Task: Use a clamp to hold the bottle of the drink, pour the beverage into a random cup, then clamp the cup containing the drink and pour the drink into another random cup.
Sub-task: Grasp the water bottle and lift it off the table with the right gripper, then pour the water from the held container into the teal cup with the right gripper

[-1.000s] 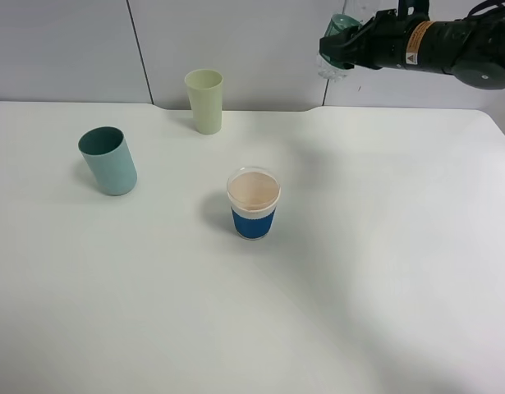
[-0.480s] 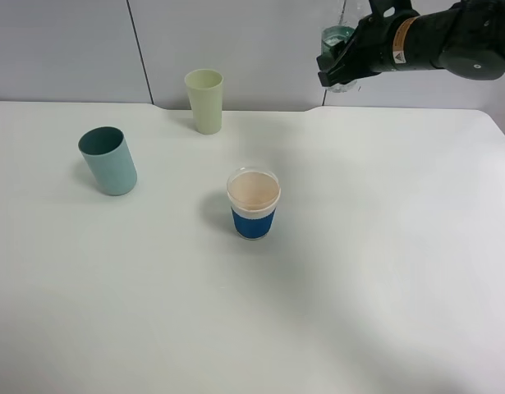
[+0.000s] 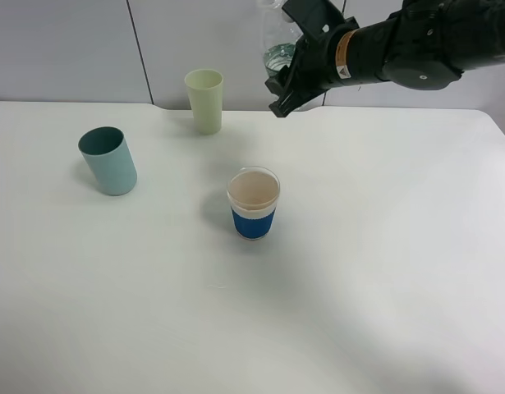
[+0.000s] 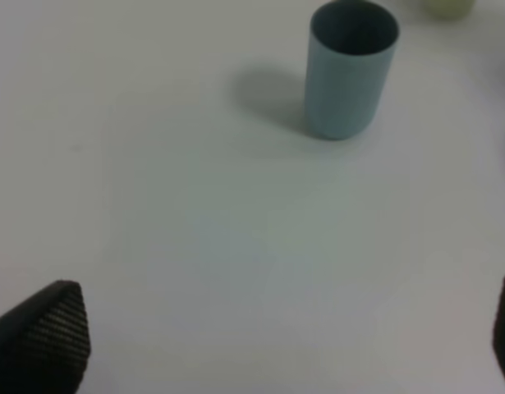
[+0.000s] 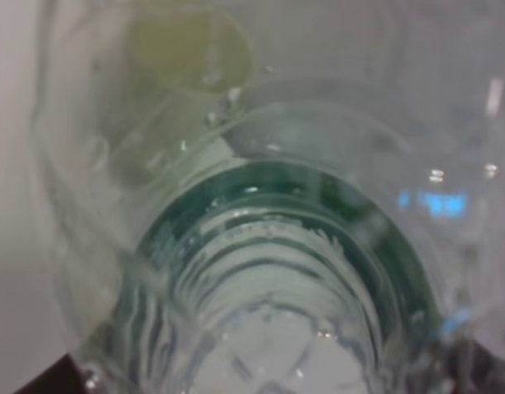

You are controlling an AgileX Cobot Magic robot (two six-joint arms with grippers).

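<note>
Above the far edge of the white table (image 3: 383, 271), the right gripper (image 3: 291, 75) is clamped on the bottle (image 3: 277, 51), holding it in the air with nothing under it. The exterior high view places it to the right of the pale yellow-green cup (image 3: 204, 100) and beyond the blue-sleeved paper cup (image 3: 254, 203). The bottle's clear body and dark green band show beside the black fingers; how far it is tilted I cannot tell. In the right wrist view the bottle (image 5: 277, 246) fills almost the whole picture, its ribbed clear plastic ringed in green, with a yellowish shape showing blurred through it. The blue-sleeved paper cup stands upright near the middle of the table, and its inside looks pale tan. The teal cup (image 3: 108, 160) stands on the left side, well apart from both other cups, and its inside looks dark. The left gripper (image 4: 277, 345) is out of the exterior view; the left wrist view shows its jaws spread wide over bare table, holding nothing, one ribbed fingertip (image 4: 47, 336) at each side. The teal cup (image 4: 351, 70) stands upright ahead of it, well apart.
</note>
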